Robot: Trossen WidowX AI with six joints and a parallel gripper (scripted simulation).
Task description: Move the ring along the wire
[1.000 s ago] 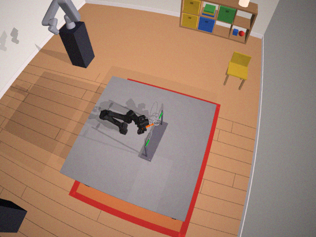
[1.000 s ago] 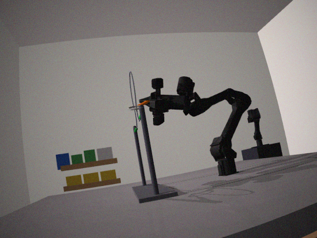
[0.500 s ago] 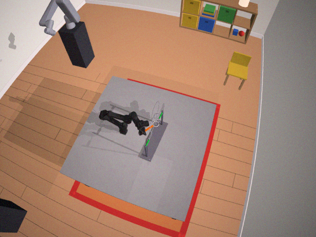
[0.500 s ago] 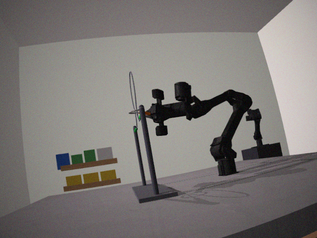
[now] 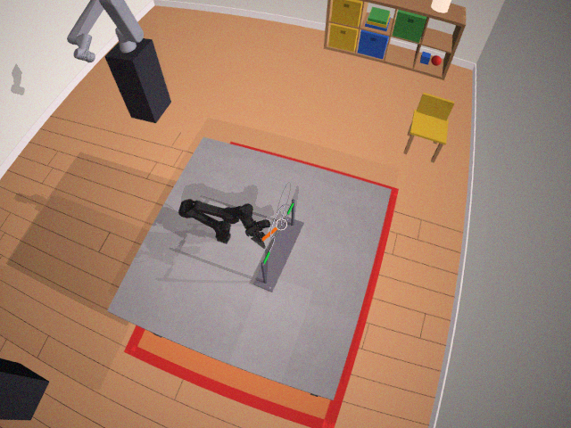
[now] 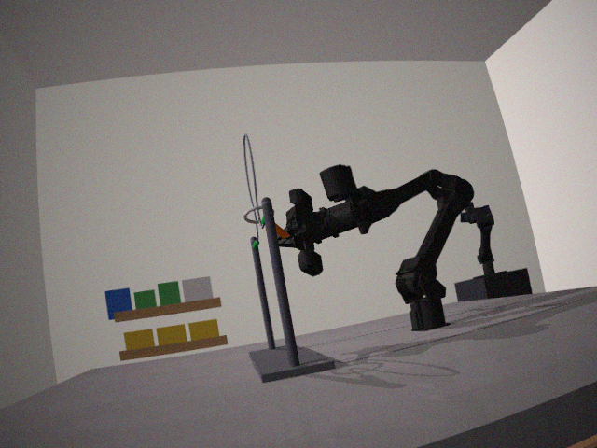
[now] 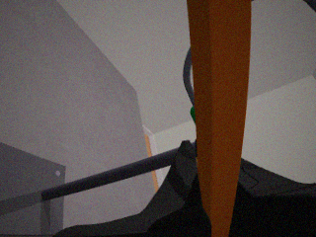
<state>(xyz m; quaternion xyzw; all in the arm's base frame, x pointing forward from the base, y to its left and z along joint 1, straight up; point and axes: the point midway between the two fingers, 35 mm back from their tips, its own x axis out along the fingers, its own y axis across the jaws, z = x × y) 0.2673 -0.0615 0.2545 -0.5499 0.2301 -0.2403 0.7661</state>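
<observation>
The white ring (image 5: 286,225) (image 6: 245,216) appears around the wire, near the upper post's green part (image 5: 290,209); exact clearance is too small to tell. The thin grey wire (image 5: 289,183) (image 6: 245,135) (image 7: 187,74) rises in a tall loop. The other green part (image 5: 266,257) is beside the lower post (image 5: 264,272). My gripper (image 5: 262,241) (image 6: 284,240) (image 7: 193,146) is shut on the orange handle (image 5: 268,234) (image 6: 281,231) (image 7: 222,99), on the arm's side of the wire. In the wrist view the handle hides part of the wire and a green part (image 7: 193,114).
The upper post (image 5: 293,214) and lower post stand on a dark base plate (image 5: 288,249) (image 6: 313,358) on the grey table (image 5: 322,285). A post (image 7: 114,174) slants across the wrist view. Shelves (image 5: 401,55) and a yellow chair (image 5: 428,127) are far off.
</observation>
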